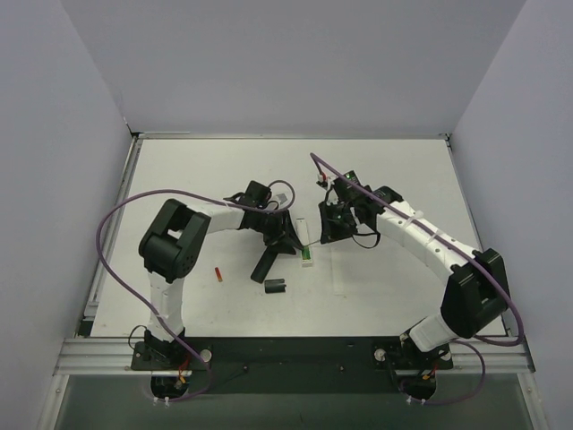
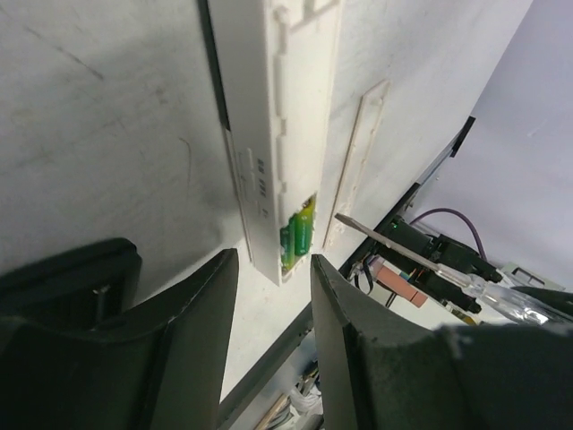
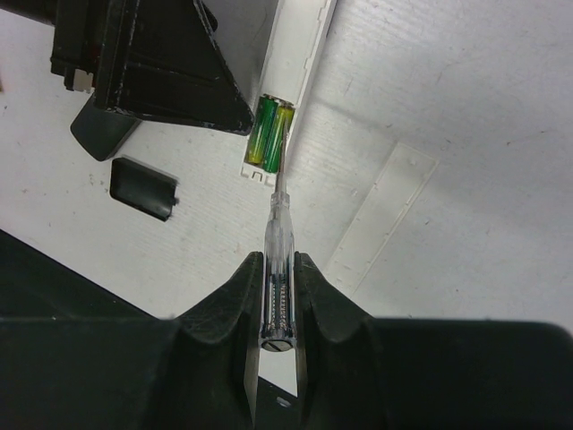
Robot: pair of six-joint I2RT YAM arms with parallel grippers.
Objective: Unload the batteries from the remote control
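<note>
Right claw (image 3: 278, 269) pinches a screwdriver (image 3: 277, 228), tip at the green batteries (image 3: 269, 134).
They lie in the white remote (image 3: 300, 54), at its open end straight ahead of that claw; the left claw (image 2: 273, 269), spread and empty, hangs just short of the same end.

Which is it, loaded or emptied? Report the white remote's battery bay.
Loaded: two green batteries lie side by side in the uncovered bay of the white remote, with the screwdriver tip at them.
</note>
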